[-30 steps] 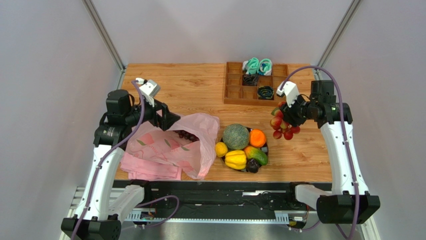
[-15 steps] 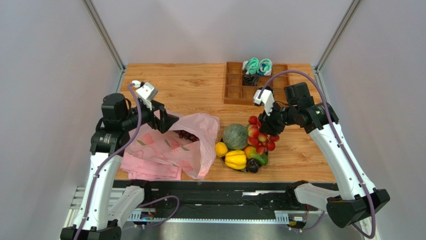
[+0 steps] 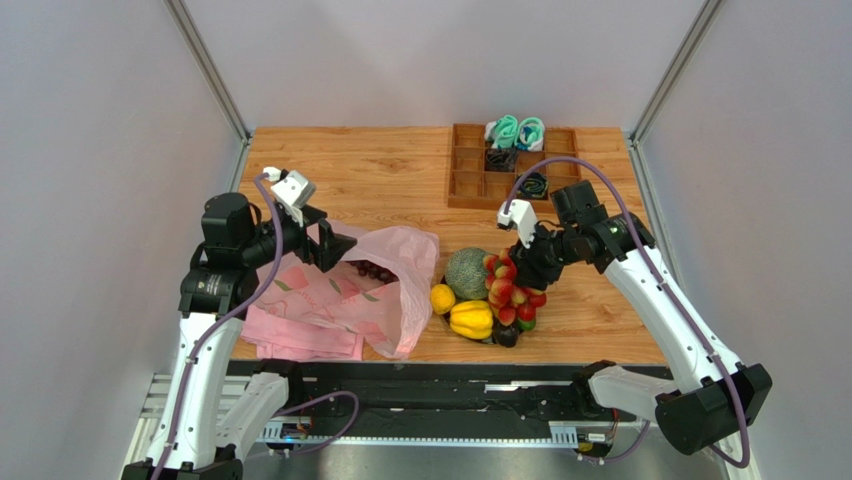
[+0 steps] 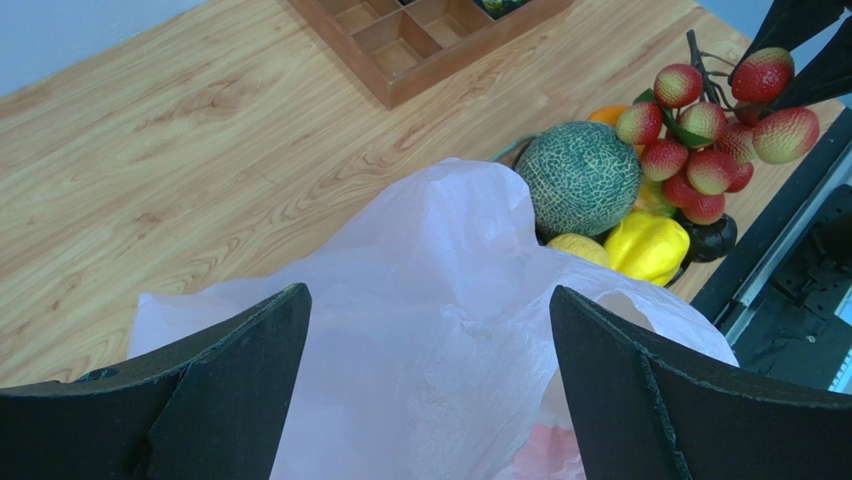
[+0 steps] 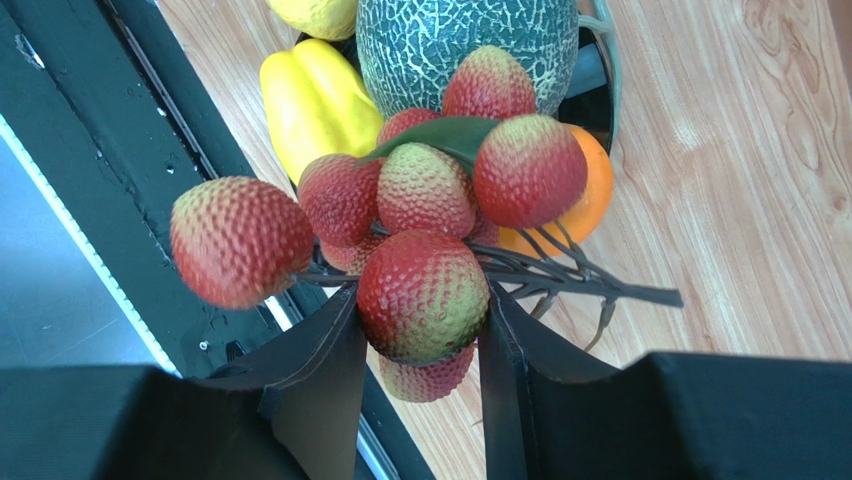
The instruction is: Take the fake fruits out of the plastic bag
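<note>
I'm dangling light, floppy-looking berries (image 5: 420, 200) just beside the melon (image 5: 450, 40), right claw (image 5: 415, 330) pinching one berry, left claw (image 4: 425, 300) gaping; the stem (image 5: 590, 285) is looking the surer hold.

Bag (image 3: 400, 268) thin crinkly translucent plastic — berries (image 5: 420, 290) pebbled, matt — table (image 3: 380, 170) wood-grain, smooth.

Top view looks down; both close wrist views share the melon (image 4: 580, 178)
</note>
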You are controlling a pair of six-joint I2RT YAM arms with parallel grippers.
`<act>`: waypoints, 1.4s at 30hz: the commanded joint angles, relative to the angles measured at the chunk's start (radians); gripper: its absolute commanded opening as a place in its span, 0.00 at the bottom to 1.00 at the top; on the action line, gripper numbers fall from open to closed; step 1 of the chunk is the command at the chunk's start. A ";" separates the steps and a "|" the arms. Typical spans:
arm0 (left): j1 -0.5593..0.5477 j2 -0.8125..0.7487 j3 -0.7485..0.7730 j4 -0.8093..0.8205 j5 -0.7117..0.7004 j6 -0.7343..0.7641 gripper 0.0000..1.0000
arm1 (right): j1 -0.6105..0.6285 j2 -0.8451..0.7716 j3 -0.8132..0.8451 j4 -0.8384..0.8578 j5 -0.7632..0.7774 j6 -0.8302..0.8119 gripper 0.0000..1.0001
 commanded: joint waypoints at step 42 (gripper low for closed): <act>0.017 0.000 -0.035 0.031 0.016 0.012 0.98 | -0.275 0.115 -0.130 0.217 0.357 0.124 0.99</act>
